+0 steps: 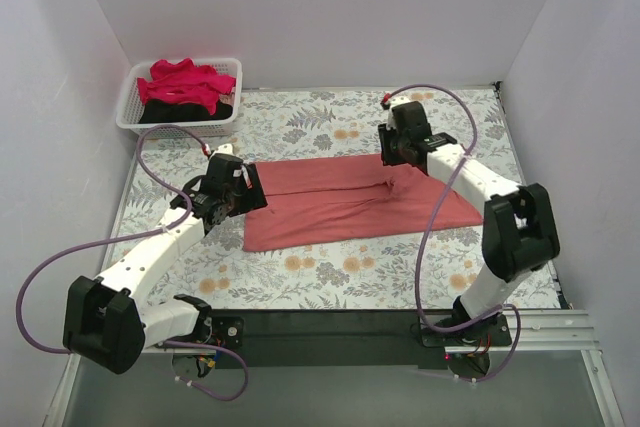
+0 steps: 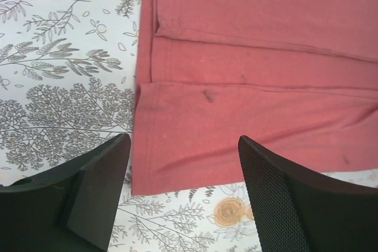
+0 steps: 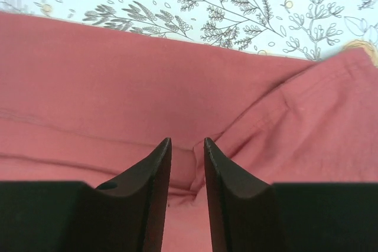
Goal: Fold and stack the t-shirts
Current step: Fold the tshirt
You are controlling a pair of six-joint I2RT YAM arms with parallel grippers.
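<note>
The coral-red t-shirt (image 1: 350, 202) lies flat on the flowered table, folded lengthwise into a long band. My left gripper (image 1: 245, 187) is open and empty, hovering over the shirt's left end; in the left wrist view (image 2: 183, 146) the jaws straddle the near corner of the shirt (image 2: 248, 87). My right gripper (image 1: 392, 162) is over the shirt's far right part. In the right wrist view (image 3: 187, 143) its jaws stand narrowly apart above a raised crease of the shirt (image 3: 118, 87), not closed on it. A crimson-pink t-shirt (image 1: 185, 82) and a black t-shirt (image 1: 175, 112) lie in the basket.
A white slatted basket (image 1: 130, 107) stands at the back left corner. White walls enclose the table on three sides. Purple cables loop from both arms. The flowered table (image 1: 330, 277) shows bare in front of the shirt.
</note>
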